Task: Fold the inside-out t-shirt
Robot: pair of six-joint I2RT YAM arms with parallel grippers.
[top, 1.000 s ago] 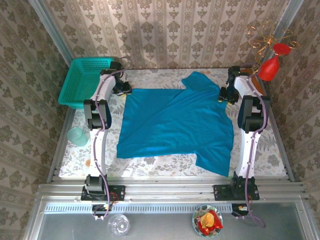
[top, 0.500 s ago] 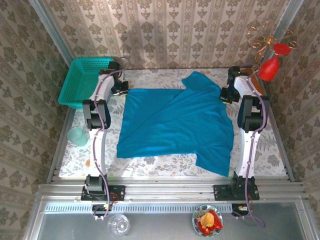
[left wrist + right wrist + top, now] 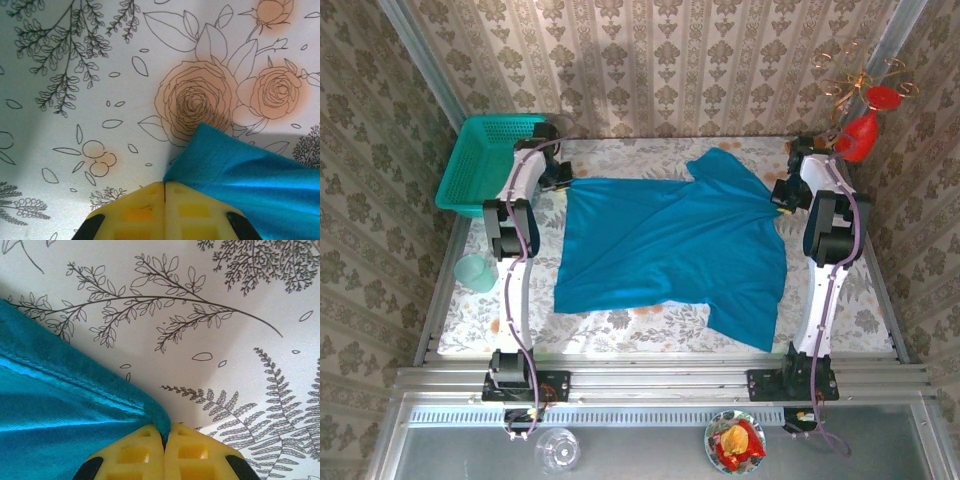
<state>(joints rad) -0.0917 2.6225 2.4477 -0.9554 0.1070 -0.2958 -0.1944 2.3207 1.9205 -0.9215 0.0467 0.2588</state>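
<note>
Across the table (image 3: 600,330), the t-shirt (image 3: 670,250) is spread flat, far corners pinched by the left gripper (image 3: 165,184) and right gripper (image 3: 164,429); bare room is left nearside, gripped cloth hidden between pressed fingers.

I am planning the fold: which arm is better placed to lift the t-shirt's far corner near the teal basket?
Left. The left gripper is shut on that corner of the t-shirt, beside the basket; the right gripper pinches the opposite far edge.
</note>
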